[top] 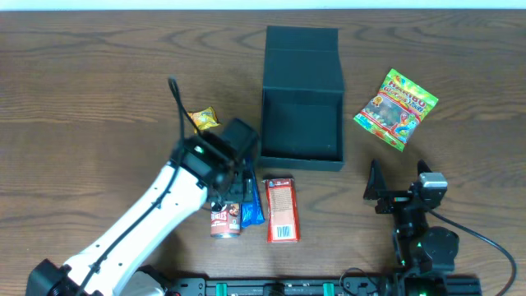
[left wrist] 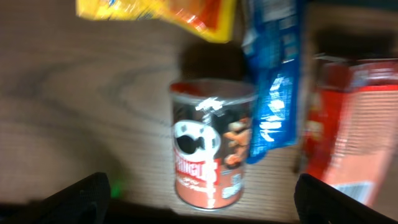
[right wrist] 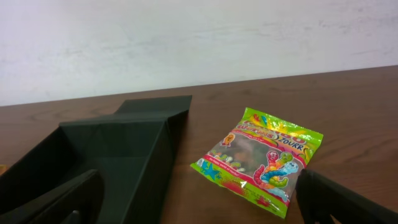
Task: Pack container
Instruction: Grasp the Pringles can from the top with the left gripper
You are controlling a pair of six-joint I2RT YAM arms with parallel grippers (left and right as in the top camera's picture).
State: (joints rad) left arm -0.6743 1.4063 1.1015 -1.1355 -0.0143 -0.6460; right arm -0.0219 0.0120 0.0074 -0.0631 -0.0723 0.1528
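The container (top: pixel 302 123), a dark teal-green square box, stands open at the table's middle with its flap lid (top: pixel 302 41) folded back. It also fills the left of the right wrist view (right wrist: pixel 118 155) and nothing shows inside it. My left gripper (top: pixel 233 191) hangs open just above a small red Pringles can (left wrist: pixel 210 149), which lies between its spread fingers (left wrist: pixel 81 196) without touching them. My right gripper (top: pixel 399 174) stands open near the front right, holding nothing, facing the container and a green gummy-worm packet (right wrist: pixel 261 155).
A blue snack packet (top: pixel 251 205) and a red carton (top: pixel 281 210) lie right of the can (top: pixel 224 220). Left of the container lies a yellow-orange packet (top: pixel 203 120). The gummy packet (top: pixel 396 107) lies right of the container.
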